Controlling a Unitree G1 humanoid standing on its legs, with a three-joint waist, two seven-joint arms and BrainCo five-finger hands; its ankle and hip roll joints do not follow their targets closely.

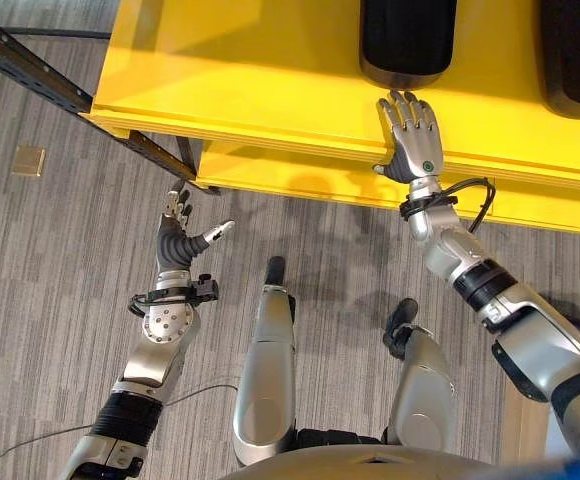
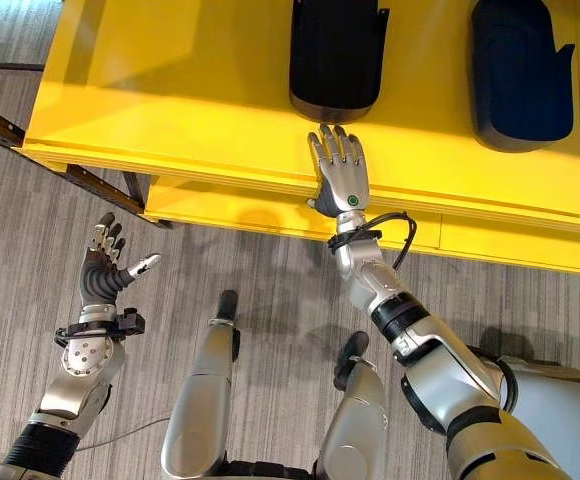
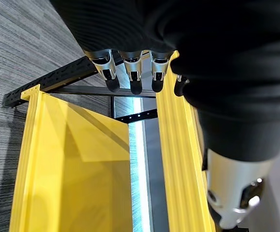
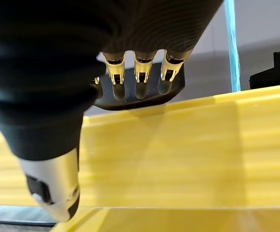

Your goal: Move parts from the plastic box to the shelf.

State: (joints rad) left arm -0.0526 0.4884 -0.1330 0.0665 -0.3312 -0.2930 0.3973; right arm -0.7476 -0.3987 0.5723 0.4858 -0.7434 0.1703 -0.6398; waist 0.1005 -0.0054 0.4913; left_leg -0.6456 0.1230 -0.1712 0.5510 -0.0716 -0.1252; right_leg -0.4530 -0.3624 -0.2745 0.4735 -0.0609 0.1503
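A big yellow shelf (image 1: 270, 90) stands in front of the robot. It has a top board and a second yellow board (image 1: 300, 180) lower down, just under the front edge. Dark metal rails (image 1: 30, 75) hold it up on the left side.

Two dark parts lie on the top board. The near dark part (image 2: 335, 60) is black with a grey rounded end that points toward the robot. The far dark part (image 2: 520, 80) lies well apart from it, off to the right, and looks dark blue-black.

The right hand (image 2: 342, 175) is at the front edge of the top board. Its fingers are straight and spread a little, and they hold nothing. The fingertips (image 4: 140, 89) reach out just before the grey end of the near dark part. I cannot tell if they touch it. In the right wrist view the yellow edge of the shelf runs under the hand.

The left hand (image 1: 178, 240) hangs over the grey striped floor (image 1: 50, 300), near the left corner of the shelf. Its fingers are straight, its thumb sticks out to the side, and it is empty too. A small tan square (image 1: 28, 160) lies flat in the floor, off to the left.
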